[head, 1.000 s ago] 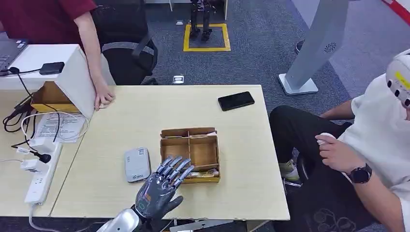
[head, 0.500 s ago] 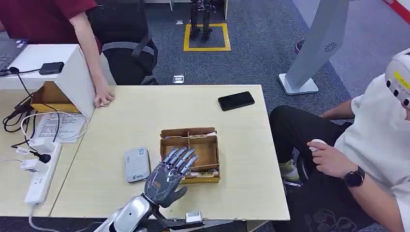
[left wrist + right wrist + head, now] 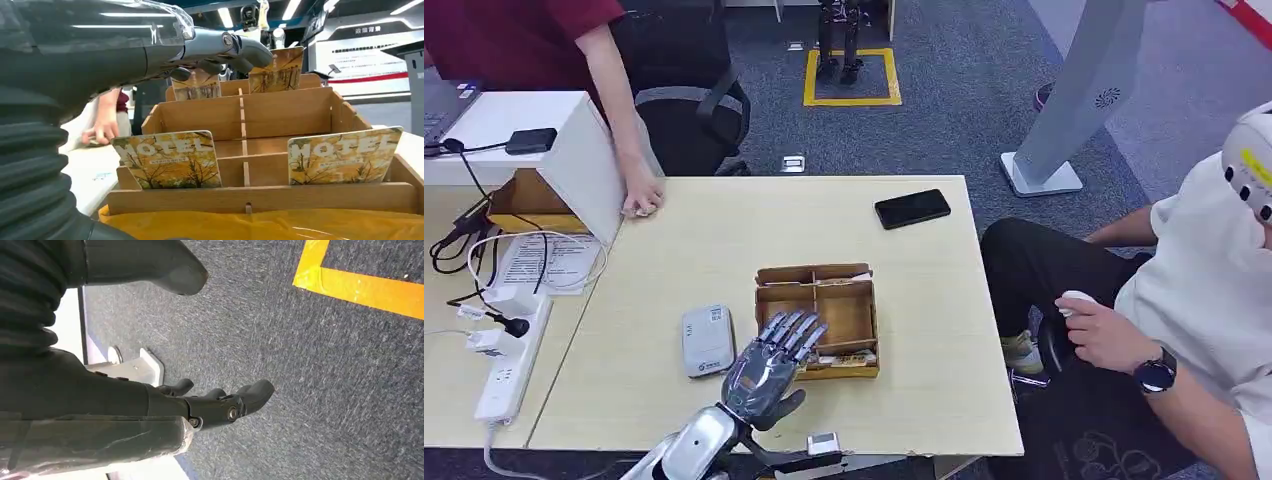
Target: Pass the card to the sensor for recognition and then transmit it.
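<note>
The left hand (image 3: 767,368) hovers over the front left part of the wooden tray (image 3: 860,318) near the table's (image 3: 724,225) front edge, fingers apart, holding nothing. Motel cards (image 3: 170,160) stand upright in the tray's compartments. The right hand (image 3: 210,402) hangs over grey carpet, fingers apart and empty.

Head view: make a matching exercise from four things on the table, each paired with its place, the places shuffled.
Things:
1. black phone
2. grey card reader
3. wooden box
4. white power strip

Places:
A. just left of the wooden box
B. partly under the left hand
C. near the table's far right corner
D. on the neighbouring table at the far left

Pairs: 1-C, 2-A, 3-B, 4-D
</note>
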You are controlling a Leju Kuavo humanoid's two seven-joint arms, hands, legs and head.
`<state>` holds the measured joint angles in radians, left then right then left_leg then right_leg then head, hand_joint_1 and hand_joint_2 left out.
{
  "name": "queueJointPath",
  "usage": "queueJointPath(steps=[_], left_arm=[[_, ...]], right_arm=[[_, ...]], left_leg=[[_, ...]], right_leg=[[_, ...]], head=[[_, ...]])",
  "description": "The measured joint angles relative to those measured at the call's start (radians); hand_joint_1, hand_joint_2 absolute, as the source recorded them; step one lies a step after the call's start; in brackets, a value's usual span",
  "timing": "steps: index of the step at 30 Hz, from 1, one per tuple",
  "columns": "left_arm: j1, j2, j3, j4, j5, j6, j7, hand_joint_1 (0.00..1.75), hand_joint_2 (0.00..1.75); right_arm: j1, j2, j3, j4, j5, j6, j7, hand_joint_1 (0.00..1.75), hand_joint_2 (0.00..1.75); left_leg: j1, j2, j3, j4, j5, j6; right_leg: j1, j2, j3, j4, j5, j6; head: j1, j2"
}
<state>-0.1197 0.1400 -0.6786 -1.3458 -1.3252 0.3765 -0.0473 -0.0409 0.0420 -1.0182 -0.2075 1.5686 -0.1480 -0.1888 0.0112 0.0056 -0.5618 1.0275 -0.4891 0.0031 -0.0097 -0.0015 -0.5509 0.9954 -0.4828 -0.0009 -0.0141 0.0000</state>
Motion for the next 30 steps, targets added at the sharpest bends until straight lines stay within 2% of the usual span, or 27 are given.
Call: queueJointPath(steps=[16, 17, 18, 26, 29, 30], left_arm=[[0.001, -0.024, 0.051, 0.002, 0.012, 0.011, 0.007, 0.00, 1.75], [0.001, -0.024, 0.053, 0.002, 0.012, 0.011, 0.007, 1.57, 1.75], [0.001, -0.024, 0.056, 0.002, 0.012, 0.011, 0.007, 1.75, 1.75], [0.001, -0.024, 0.067, 0.002, 0.021, 0.010, 0.007, 1.75, 1.75], [0.002, -0.024, 0.071, 0.002, 0.024, 0.010, 0.007, 1.64, 1.75], [0.002, -0.024, 0.072, 0.002, 0.028, 0.008, 0.005, 1.75, 1.75]], right_arm=[[0.001, 0.000, 0.000, 0.000, 0.001, -0.004, -0.007, 0.00, 1.75], [0.001, 0.000, 0.000, 0.000, 0.001, -0.004, -0.007, 0.00, 1.75], [0.001, 0.000, 0.000, 0.000, 0.001, -0.004, -0.007, 0.00, 1.75], [0.001, 0.000, 0.000, 0.000, 0.001, -0.005, -0.007, 0.00, 1.75], [0.001, 0.000, 0.000, 0.000, 0.001, -0.005, -0.009, 0.00, 1.75], [0.001, 0.000, 0.000, 0.000, 0.001, -0.005, -0.011, 0.00, 1.75]], left_leg=[[0.000, 0.000, 0.000, 0.000, 0.000, 0.000], [0.000, 0.000, 0.000, 0.000, 0.000, 0.000], [0.000, 0.000, 0.000, 0.000, 0.000, 0.000], [0.000, 0.000, 0.000, 0.000, 0.000, 0.000], [0.000, 0.000, 0.000, 0.000, 0.000, 0.000], [0.000, 0.000, 0.000, 0.000, 0.000, 0.000]], right_leg=[[0.000, 0.000, 0.000, 0.000, 0.000, 0.000], [0.000, 0.000, 0.000, 0.000, 0.000, 0.000], [0.000, 0.000, 0.000, 0.000, 0.000, 0.000], [0.000, 0.000, 0.000, 0.000, 0.000, 0.000], [0.000, 0.000, 0.000, 0.000, 0.000, 0.000], [0.000, 0.000, 0.000, 0.000, 0.000, 0.000]], head=[[0.000, 0.000], [0.000, 0.000], [0.000, 0.000], [0.000, 0.000], [0.000, 0.000], [0.000, 0.000]])
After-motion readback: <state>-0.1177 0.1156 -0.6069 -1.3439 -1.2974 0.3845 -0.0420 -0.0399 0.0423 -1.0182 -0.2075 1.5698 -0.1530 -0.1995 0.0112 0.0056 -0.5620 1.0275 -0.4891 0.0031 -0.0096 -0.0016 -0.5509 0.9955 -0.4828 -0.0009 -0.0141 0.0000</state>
